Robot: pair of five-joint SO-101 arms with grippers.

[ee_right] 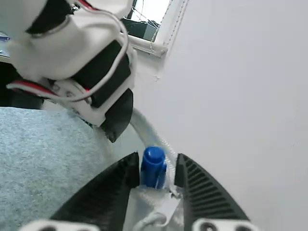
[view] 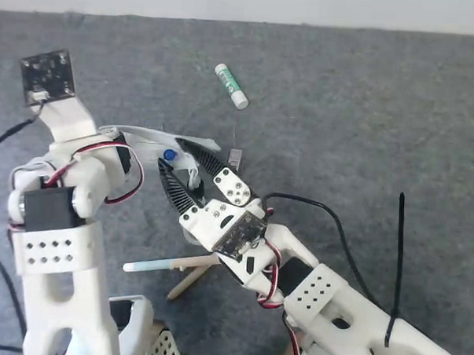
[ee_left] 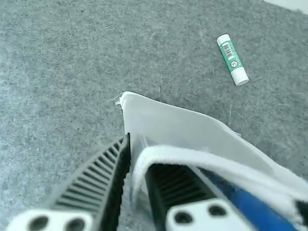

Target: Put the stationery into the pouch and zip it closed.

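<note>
Pouch [ee_left: 183,130] is being clenched by the left hand [ee_left: 137,155]; right hand [view: 172,153] is hovering released around a blue pen [ee_right: 154,166].

White pouch [ee_left: 183,127] gapes open, a blue-capped pen [ee_right: 154,166] poking out. Green-and-white glue stick [view: 231,85] lies well apart on the tabletop [view: 381,113]; pale blue pen [view: 150,265] touches a wooden stick [view: 189,279].

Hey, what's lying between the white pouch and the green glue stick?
Nothing. Only bare grey carpet separates the pouch from the glue stick. The left wrist view shows this clearly, and the high view agrees.
</note>
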